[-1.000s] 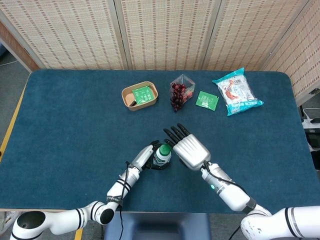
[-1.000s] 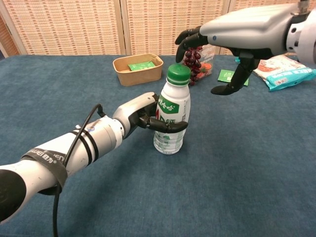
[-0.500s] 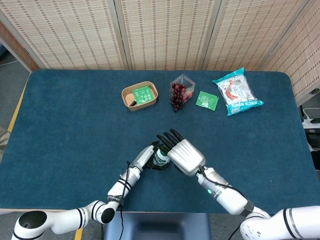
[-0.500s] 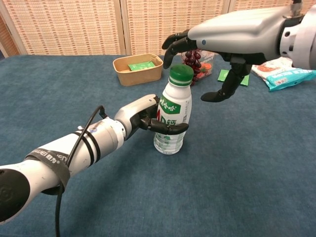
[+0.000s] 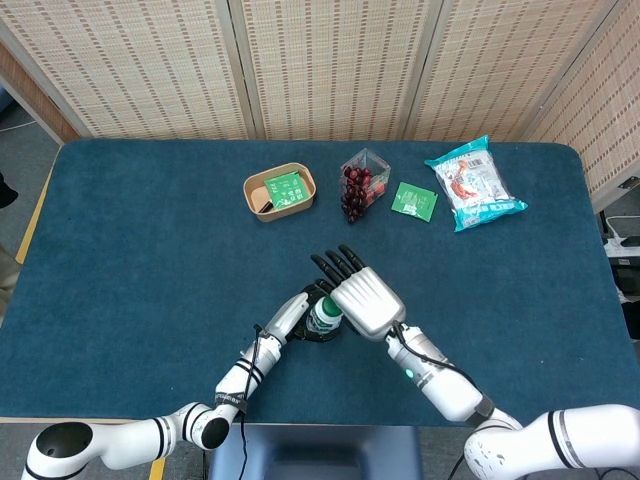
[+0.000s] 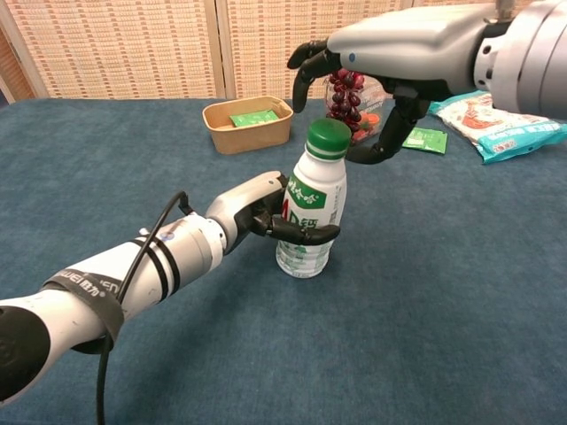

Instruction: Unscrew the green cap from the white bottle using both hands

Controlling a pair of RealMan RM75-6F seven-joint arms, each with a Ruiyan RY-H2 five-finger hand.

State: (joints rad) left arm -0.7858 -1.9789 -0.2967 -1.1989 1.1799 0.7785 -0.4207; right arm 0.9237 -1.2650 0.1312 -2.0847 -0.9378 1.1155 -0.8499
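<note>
The white bottle stands on the blue table, tilted slightly to the right, its green cap on top. My left hand grips the bottle's lower body, fingers wrapped around the front. My right hand hovers above the cap with fingers spread and thumb hanging down to the cap's right, not touching it. In the head view the right hand covers only the right edge of the bottle's cap, and the left hand sits at its left side.
At the back stand a brown paper bowl with a green packet, a clear box of red fruit, a green sachet and a snack bag. The table's near edge lies just behind my forearms.
My right hand has moved left and come over the green cap, its thumb now close beside the cap. The bottle has tilted slightly to the right in my left hand.
</note>
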